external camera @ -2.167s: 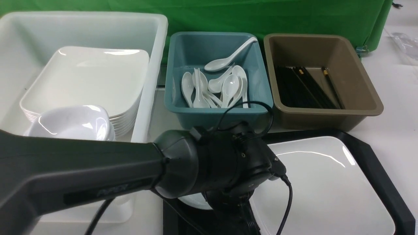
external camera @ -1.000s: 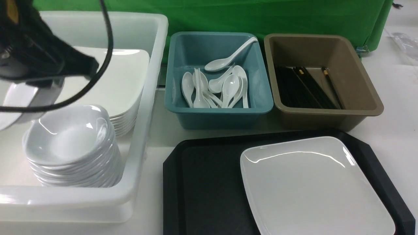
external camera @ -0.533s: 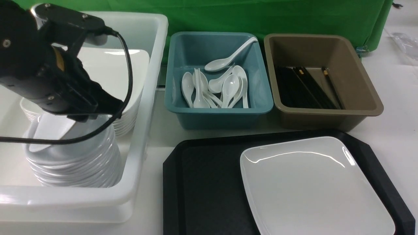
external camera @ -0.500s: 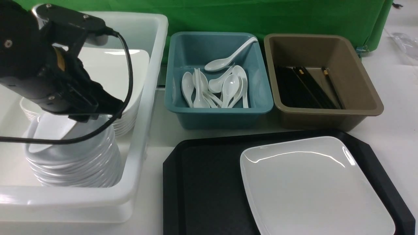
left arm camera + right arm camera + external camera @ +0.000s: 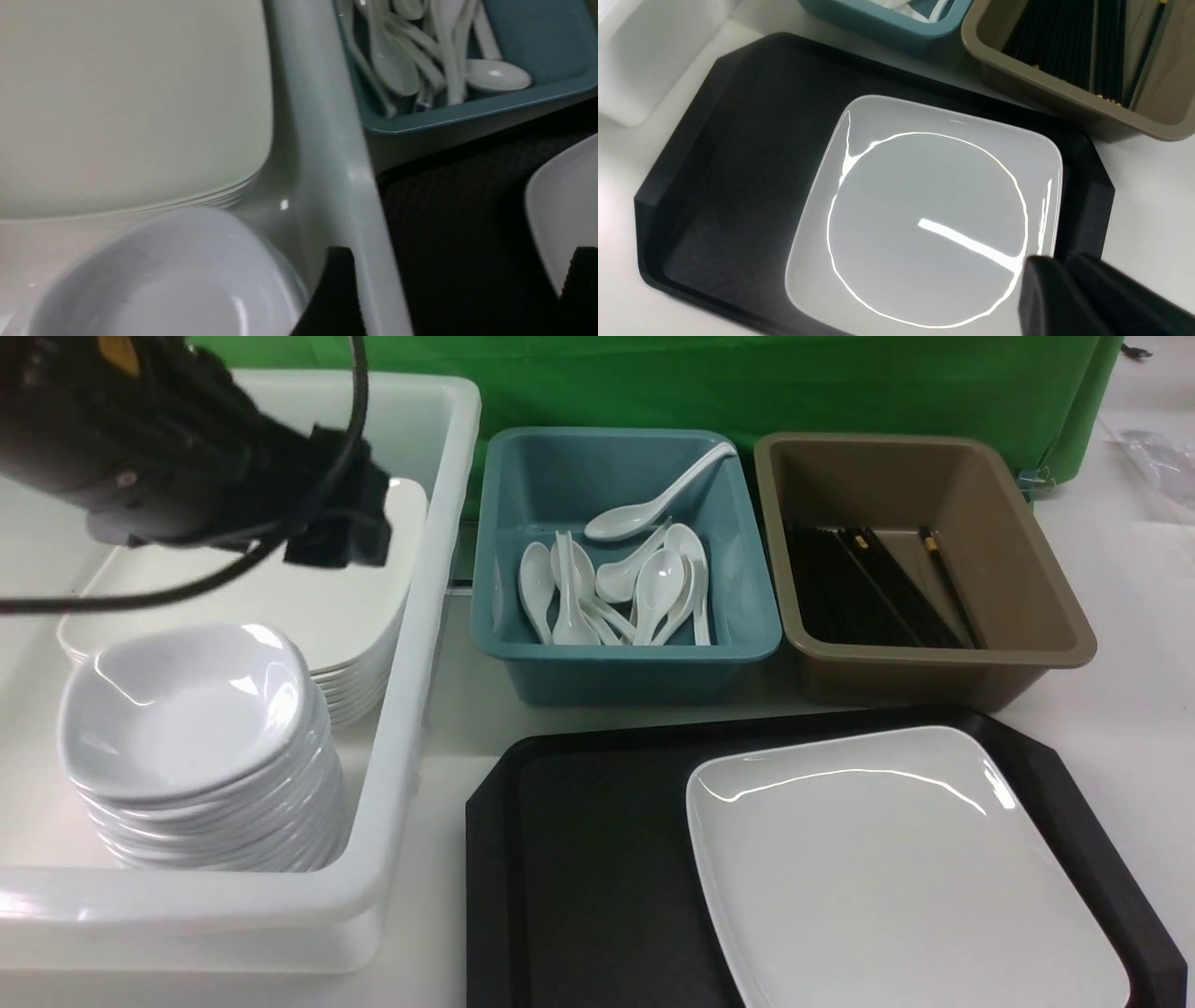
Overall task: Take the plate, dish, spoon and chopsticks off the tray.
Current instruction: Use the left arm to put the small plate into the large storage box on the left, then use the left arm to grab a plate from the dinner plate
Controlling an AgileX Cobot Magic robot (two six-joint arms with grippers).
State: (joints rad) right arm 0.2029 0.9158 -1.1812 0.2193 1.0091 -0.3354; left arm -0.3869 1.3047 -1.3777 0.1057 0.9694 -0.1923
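One plate lies on one tray; left pincer gapes empty, right pincer closed, empty.

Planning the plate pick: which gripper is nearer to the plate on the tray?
Right. The right gripper hovers at the edge of the plate; the left gripper, open, is off above the white tub.

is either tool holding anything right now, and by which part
Nothing is held. The left tool stands open and empty over the white tub; the right tool is shut on nothing near the plate.
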